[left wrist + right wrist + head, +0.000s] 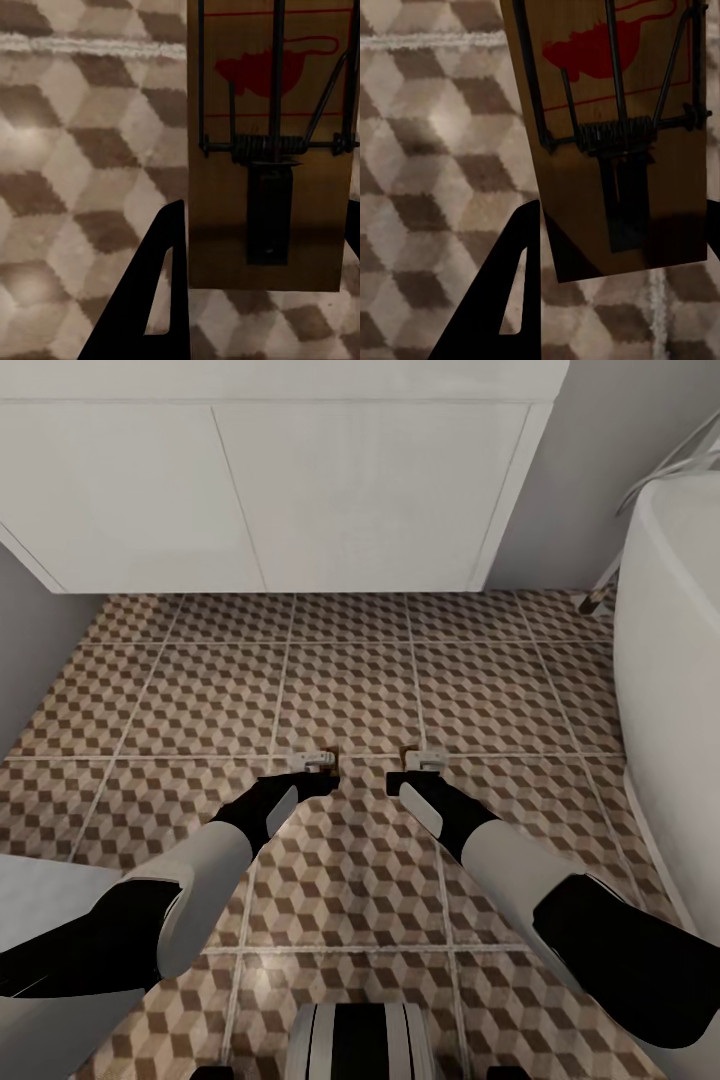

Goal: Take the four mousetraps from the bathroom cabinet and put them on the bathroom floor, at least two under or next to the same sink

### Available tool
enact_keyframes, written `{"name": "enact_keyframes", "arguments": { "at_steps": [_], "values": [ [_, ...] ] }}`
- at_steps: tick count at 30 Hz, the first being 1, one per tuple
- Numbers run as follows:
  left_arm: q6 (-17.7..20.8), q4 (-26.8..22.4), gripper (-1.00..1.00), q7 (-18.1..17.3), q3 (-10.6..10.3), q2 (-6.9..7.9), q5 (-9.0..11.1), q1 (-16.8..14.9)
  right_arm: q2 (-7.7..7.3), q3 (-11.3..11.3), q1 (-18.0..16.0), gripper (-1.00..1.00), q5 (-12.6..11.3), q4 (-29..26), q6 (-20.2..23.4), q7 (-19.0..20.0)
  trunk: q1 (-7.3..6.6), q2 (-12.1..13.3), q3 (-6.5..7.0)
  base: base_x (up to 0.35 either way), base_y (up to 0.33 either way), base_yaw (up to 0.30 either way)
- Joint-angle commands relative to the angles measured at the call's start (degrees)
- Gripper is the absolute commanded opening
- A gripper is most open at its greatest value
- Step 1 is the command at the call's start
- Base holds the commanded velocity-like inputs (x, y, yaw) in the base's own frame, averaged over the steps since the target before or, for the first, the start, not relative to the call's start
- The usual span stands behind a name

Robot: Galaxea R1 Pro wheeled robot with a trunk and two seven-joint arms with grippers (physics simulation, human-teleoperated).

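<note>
Both arms are reaching forward and down over the bathroom floor (350,690), whose brown, beige and white cube-pattern tiles are spreading out with pale grout lines between them. The left gripper (318,768) is clamping a mousetrap (326,758) between its fingers, and the right gripper (413,765) is likewise gripping a second mousetrap (408,756); the two traps are hanging just beside each other, near a grout line.

In the left wrist view, the held mousetrap (266,142) is showing as a brown wooden board with a red mouse print, a coiled spring and thin dark wire bars, with one black finger (150,300) of the gripper pressing at its edge. In the right wrist view, the other mousetrap (611,135) is sitting slightly tilted, carrying the same red print and wire parts, with a black finger (506,296) touching its lower corner. Whether either trap is touching the tiles I cannot tell.

Ahead, the white two-door vanity (270,490) is standing against the wall, its doors shut, with open tile lying between it and the grippers. To the right, the white rounded bathtub (670,690) is crowding close to the right arm, and a grey wall (30,640) is closing in on the left. The robot's own base (360,1045) is showing near the bottom.
</note>
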Motion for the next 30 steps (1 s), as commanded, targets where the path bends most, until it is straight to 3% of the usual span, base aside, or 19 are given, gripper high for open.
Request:
{"name": "enact_keyframes", "arguments": {
  "at_steps": [1, 4, 10, 22, 30],
  "values": [
    [0.4, -0.1, -1.0, 0.1, 0.0, 0.0, 0.3, 0.0, -0.04, 0.5, -0.1, -1.0, -0.5, -0.1, 0.2, -0.4, 0.01, 0.0, -0.26, 0.0, 0.0, 0.0],
    [0.4, -0.1, -1.0, 0.1, 0.0, 0.0, 0.3, 0.0, -0.04, 0.5, -0.1, -1.0, -0.5, -0.1, 0.1, -0.4, 0.09, -0.1, -0.93, 0.0, 0.0, 0.0],
    [0.4, -0.8, -1.0, 0.1, 0.0, 0.0, 0.3, 0.0, -0.04, 0.5, -0.1, -1.0, -0.5, -0.1, 0.1, -0.4, 0.09, -0.1, -0.93, 0.0, 0.0, 0.0],
    [0.5, -1.3, -1.0, 0.1, 0.0, 0.0, 0.3, 0.0, -0.04, 0.6, -0.1, -1.0, -0.5, -0.1, 0.1, -0.4, 0.4, -0.2, -3.58, 0.0, 0.0, 0.0],
    [0.5, -1.4, -1.0, 0.1, 0.0, 0.0, 0.3, 0.0, -0.04, 0.6, -0.1, -1.0, -0.5, -0.1, 0.1, -0.4, 0.4, -0.2, -3.58, 0.0, 0.0, 0.0]
  ]
}}
